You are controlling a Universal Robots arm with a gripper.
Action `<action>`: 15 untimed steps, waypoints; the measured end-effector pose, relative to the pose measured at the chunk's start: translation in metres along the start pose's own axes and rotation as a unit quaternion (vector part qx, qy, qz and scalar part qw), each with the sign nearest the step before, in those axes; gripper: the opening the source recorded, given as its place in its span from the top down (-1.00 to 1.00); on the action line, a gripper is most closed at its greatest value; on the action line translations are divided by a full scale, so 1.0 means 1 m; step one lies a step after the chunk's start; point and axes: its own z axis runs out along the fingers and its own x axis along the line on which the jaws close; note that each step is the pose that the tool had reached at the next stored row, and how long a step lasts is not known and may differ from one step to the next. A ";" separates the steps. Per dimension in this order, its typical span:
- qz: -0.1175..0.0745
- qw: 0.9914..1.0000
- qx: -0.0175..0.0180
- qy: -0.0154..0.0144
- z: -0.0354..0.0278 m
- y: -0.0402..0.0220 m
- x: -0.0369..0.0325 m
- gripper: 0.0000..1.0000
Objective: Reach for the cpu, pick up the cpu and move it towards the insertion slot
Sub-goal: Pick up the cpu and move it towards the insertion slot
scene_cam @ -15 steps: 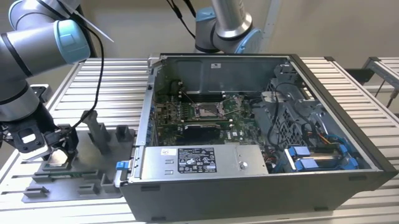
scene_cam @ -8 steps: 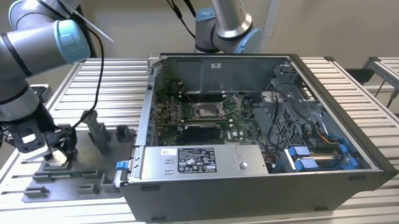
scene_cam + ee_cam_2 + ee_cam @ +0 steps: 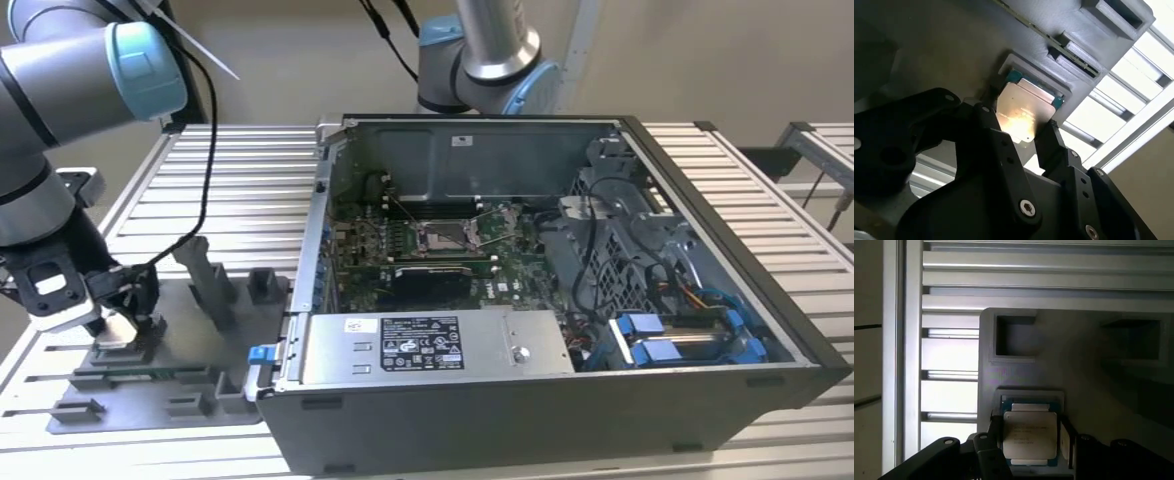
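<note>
In the exterior view we see the black gripper (image 3: 127,322) low over the grey plastic fixture tray (image 3: 180,340), well apart from the square silver-framed insertion slot (image 3: 447,235); its body hides its grasp. In the second wrist view the small square silvery, green-rimmed cpu (image 3: 1026,107) lies in its tray pocket, jaws closed on two opposite edges. The first wrist view agrees: gripped, we judge, not yet lifted or carried.

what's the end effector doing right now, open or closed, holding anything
end effector: closed on the cpu, one finger against each side, with the cpu low in its seat on the grey fixture.
</note>
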 end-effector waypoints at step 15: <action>0.000 1.000 0.001 0.000 -0.0410 0.0015 -0.0002 1.00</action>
